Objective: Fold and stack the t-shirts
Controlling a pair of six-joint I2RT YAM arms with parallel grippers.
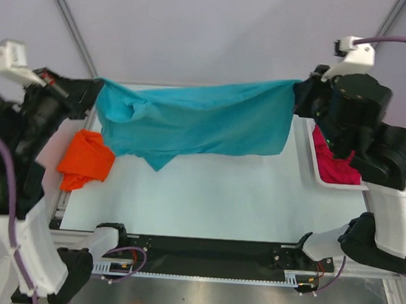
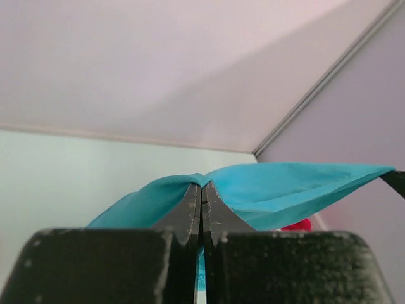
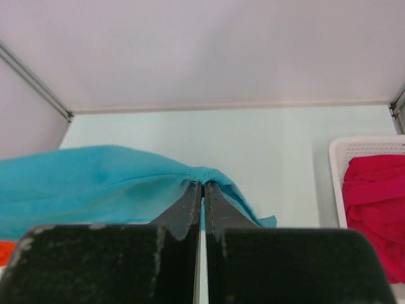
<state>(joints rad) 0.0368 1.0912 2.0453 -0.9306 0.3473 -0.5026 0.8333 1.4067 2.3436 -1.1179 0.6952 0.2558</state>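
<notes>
Teal t-shirt (image 1: 198,121): spanned left-right between grippers.
Left gripper (image 1: 95,90): clenched on left end.
Right gripper (image 1: 303,89): clenched on right end.

teal shirt (image 1: 205,124) stretched aloft, orange shirt (image 1: 85,160) left, pink shirt (image 1: 333,167) right.

We see a pale, faintly mint table (image 1: 221,194) filling the middle of the top view. On the table's right side sits a white basket (image 1: 312,164). The right wrist view shows fine slots in its rim. Behind the table's far edge rises a plain lavender-white backdrop (image 1: 210,35). Two grey poles cross that backdrop: a left pole (image 1: 71,23) slanting down toward the table's far left corner, and a right pole (image 1: 389,19) above its far right corner. Along the table's near edge runs a black rail (image 1: 211,247), and nearer than that we see a brushed metal sheet (image 1: 235,299).
</notes>
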